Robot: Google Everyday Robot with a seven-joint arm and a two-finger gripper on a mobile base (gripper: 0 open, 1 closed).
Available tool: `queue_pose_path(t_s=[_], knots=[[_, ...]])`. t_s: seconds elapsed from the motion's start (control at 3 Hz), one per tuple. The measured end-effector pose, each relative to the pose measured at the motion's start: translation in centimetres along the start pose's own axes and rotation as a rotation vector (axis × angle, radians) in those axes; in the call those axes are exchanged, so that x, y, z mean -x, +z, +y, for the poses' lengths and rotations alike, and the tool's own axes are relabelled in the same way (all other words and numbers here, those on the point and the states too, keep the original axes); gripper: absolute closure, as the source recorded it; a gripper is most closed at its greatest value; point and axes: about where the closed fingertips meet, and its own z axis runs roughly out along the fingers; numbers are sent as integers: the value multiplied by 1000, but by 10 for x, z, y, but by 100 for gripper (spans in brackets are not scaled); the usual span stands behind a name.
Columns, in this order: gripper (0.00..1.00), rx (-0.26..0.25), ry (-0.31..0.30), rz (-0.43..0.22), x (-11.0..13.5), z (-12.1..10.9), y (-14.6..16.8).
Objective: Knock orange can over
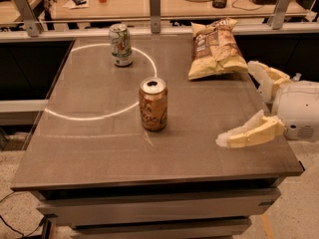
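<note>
The orange can (153,104) stands upright near the middle of the grey table (99,148), copper-orange with dark script and a silver top. My gripper (236,103) comes in from the right edge, to the right of the can and well apart from it. It is open and empty: one pale finger (249,133) reaches low over the table's right side, the other finger (266,76) sits higher by the table's right edge.
A white-and-green can (121,45) stands upright at the back left of the orange can. A bag of chips (215,49) lies at the back right, just behind the gripper. A bright ring of light curves across the tabletop. A desk rail runs behind.
</note>
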Motion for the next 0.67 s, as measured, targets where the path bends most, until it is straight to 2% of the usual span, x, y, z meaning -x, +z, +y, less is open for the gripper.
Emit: queue_pose_path(t_s=[0.67], knots=[[0, 106, 26, -52, 3, 20, 30]])
